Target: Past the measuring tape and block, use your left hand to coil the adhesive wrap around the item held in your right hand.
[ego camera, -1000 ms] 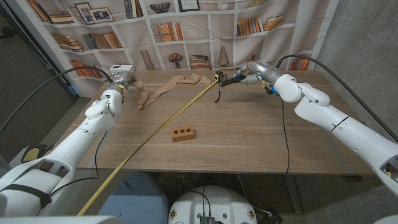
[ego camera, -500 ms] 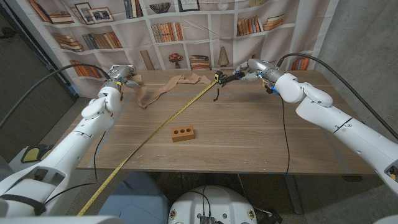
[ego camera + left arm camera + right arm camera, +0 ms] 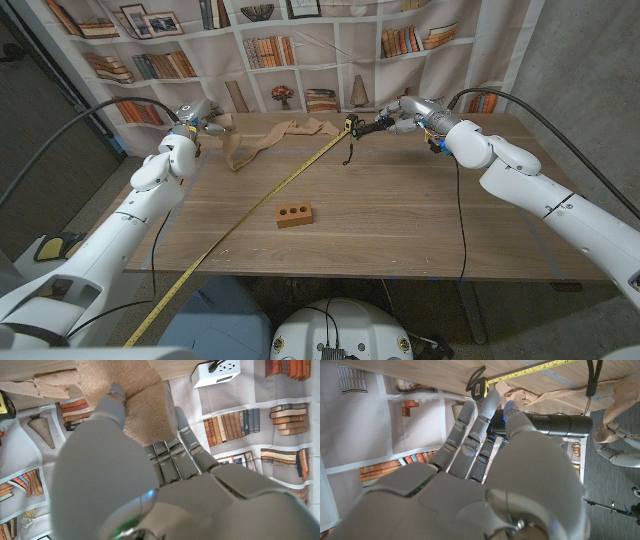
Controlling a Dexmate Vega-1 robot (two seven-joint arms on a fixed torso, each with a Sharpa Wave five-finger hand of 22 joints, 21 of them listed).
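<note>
My left hand (image 3: 194, 117) is at the far left of the table and grips one end of the tan adhesive wrap (image 3: 270, 138). The wrap lies as a crumpled strip across the back of the table towards the right hand. In the left wrist view the fingers (image 3: 172, 455) close over the wrap (image 3: 145, 412). Raised over the far side of the table, my right hand (image 3: 408, 111) holds a black cylinder (image 3: 372, 127) that points left, and a black cord (image 3: 350, 150) dangles from it. The cylinder (image 3: 555, 424) also shows past my right hand's fingertips (image 3: 490, 400).
A yellow measuring tape (image 3: 250, 215) runs diagonally from its case (image 3: 350, 123) at the back down to the front left edge. A brown block (image 3: 294, 214) with three holes lies mid-table. A white power strip (image 3: 216, 374) sits near the left hand. A bookshelf backdrop hangs behind.
My left hand has moved farther back and up with the wrap's end, pulling that end off the table. The right hand with the cylinder has barely moved.
</note>
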